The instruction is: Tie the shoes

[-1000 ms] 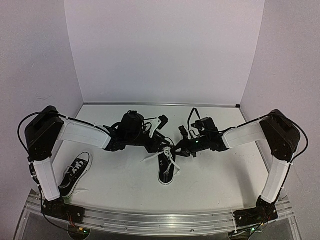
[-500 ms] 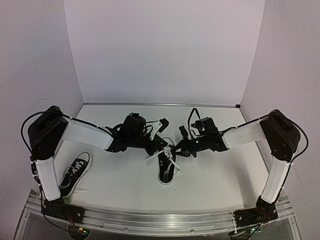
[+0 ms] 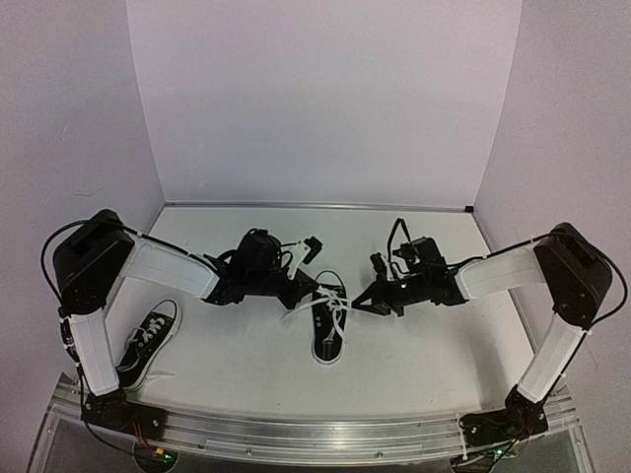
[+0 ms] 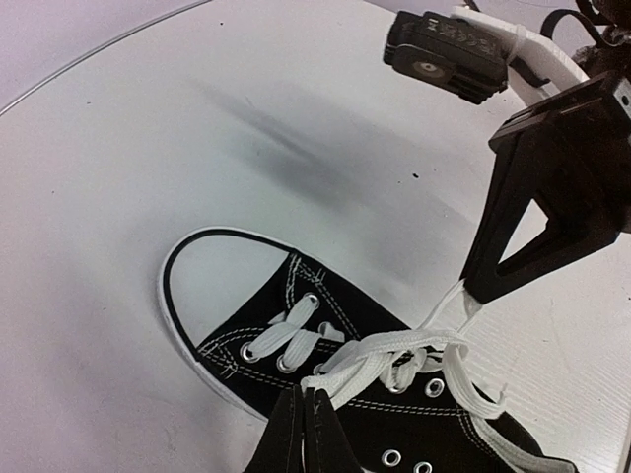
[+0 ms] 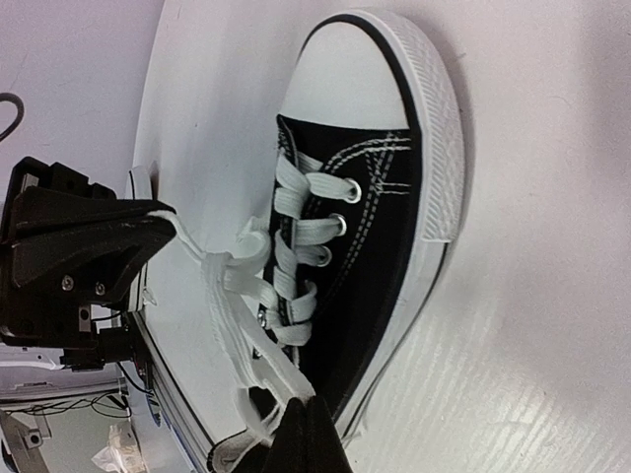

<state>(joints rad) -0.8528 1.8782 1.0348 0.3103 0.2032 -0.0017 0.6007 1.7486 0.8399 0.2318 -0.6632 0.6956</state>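
Pale lilac walls (image 3: pixel 325 99) close in a white surface (image 3: pixel 237 379); on it lie two small black canvas sneakers. One sneaker (image 3: pixel 328 340) sits mid-surface between the arms with its white toe cap (image 5: pixel 360 79) pointing to the far edge; the second sneaker (image 3: pixel 148 345) lies well apart at the left, just beside the left arm's base, its laces loose and untouched.

The left tool (image 3: pixel 314 294) is clenched on a strand of the middle shoe's lace (image 5: pixel 237 266) at that shoe's left side; the right tool (image 3: pixel 357 301) is clenched on another strand at its right side. In the wrist views each tool shows a white strand running straight into its closed tips; the strands meet in a loose tangle over the upper eyelets.

The step in hand looks like the first crossover, with both ends held and drawn outward; whether the strands are truly wrapped around each other I cannot tell.

Next, the ends probably need an even pull apart and low to seat the cross against the tongue; a lopsided pull could drag the light shoe sideways or slip a strand free.
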